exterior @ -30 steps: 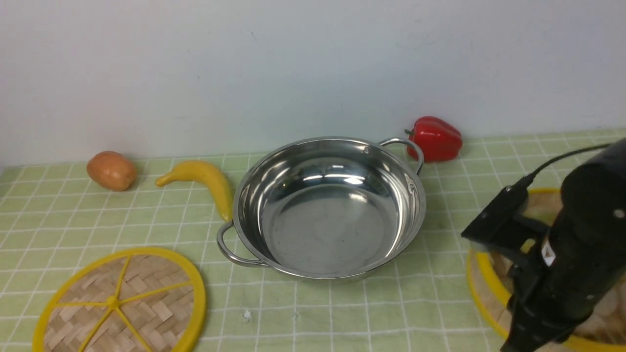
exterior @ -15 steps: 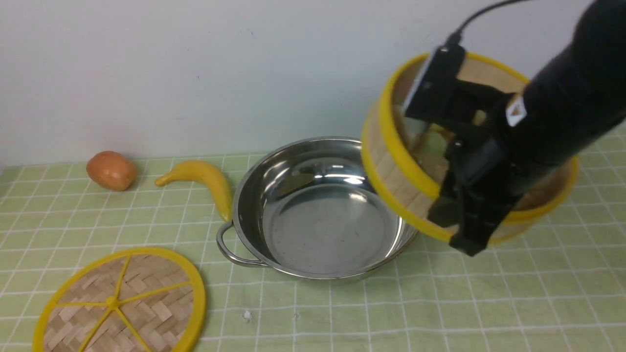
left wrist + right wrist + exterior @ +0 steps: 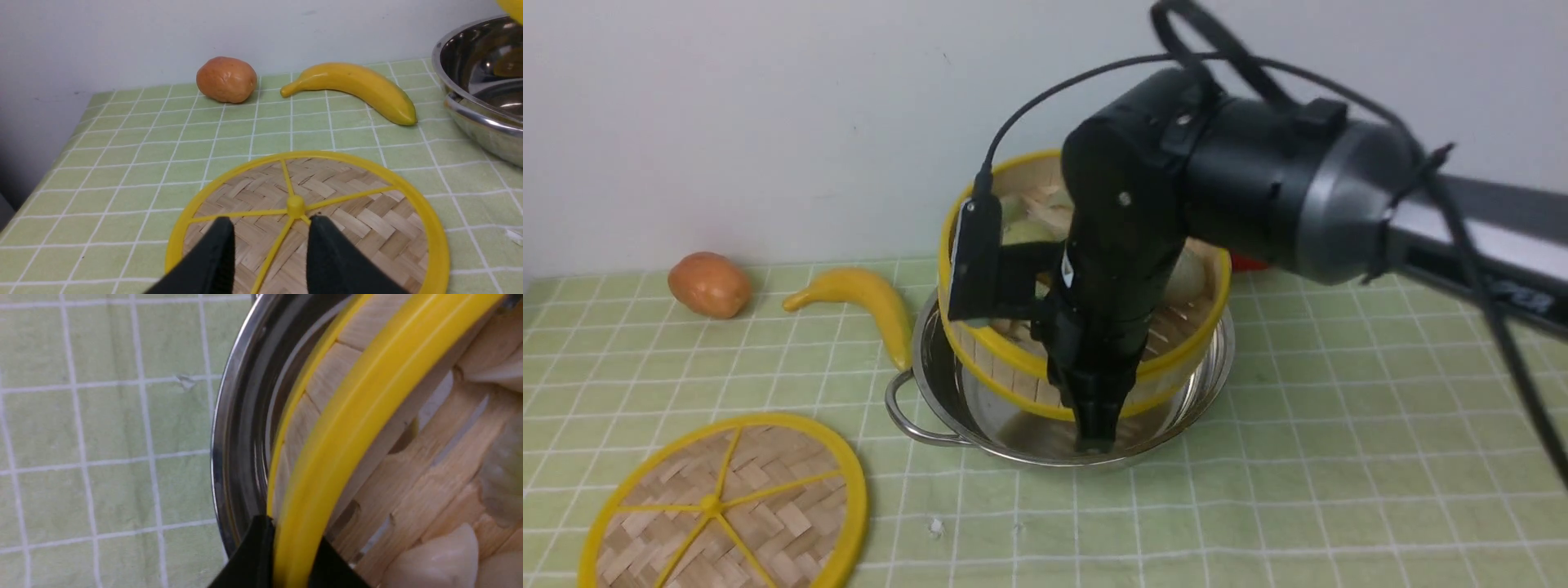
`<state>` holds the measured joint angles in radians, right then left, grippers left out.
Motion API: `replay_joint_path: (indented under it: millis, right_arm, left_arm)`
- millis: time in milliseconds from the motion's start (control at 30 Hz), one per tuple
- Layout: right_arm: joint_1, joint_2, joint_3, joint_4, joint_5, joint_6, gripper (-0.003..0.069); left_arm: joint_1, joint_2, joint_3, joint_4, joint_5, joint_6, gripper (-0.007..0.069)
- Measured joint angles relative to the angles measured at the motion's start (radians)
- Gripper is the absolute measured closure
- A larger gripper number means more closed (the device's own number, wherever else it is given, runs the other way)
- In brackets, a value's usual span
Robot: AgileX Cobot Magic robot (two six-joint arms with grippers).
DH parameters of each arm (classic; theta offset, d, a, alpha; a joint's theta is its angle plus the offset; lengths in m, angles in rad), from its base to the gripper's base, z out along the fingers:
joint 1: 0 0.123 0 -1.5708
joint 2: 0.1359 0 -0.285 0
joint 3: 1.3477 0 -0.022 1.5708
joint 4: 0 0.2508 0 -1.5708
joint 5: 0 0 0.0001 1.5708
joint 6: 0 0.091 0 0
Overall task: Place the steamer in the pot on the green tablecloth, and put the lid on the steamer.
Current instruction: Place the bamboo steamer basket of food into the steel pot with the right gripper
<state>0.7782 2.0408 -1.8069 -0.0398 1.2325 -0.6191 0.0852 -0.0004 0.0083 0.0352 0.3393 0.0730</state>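
Step 1 of 2: right gripper [image 3: 1094,425] clenches the round yellow-rimmed bamboo steamer [image 3: 1001,359] by its near rim, tilted partly inside the shiny steel pot [image 3: 929,384]. Next likely calls for levelling, lowering, releasing. Left gripper [image 3: 269,253] hangs parted, empty, above the flat woven lid [image 3: 719,506].

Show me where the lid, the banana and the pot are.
lid [image 3: 712,506], front view, on its yellow centre hub.
banana [image 3: 872,299], front view, on the middle of its body.
pot [image 3: 929,351], front view, on the bare inner wall at its left side.
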Motion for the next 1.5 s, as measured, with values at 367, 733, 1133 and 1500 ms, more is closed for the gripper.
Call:
replay_joint_path:
  millis: [367, 733, 1133, 1500]
  right_arm:
    - [0.0, 0.128, -0.019, -0.025, -0.009, 0.01, 0.0602]
    - [0.0, 0.173, -0.026, -0.026, -0.05, 0.005, 0.0602]
    - [0.0, 0.174, -0.03, -0.05, -0.038, 0.006, 0.0448]
    - [0.0, 0.119, -0.102, -0.07, -0.006, 0.049, 0.0238]
  left_arm:
    - [0.0, 0.0, 0.0, 0.0, 0.0, 0.0, 0.0382]
    - [0.0, 0.0, 0.0, 0.0, 0.0, 0.0, 0.0382]
    - [0.0, 0.0, 0.0, 0.0, 0.0, 0.0, 0.0382]
    - [0.0, 0.0, 0.0, 0.0, 0.0, 0.0, 0.0382]
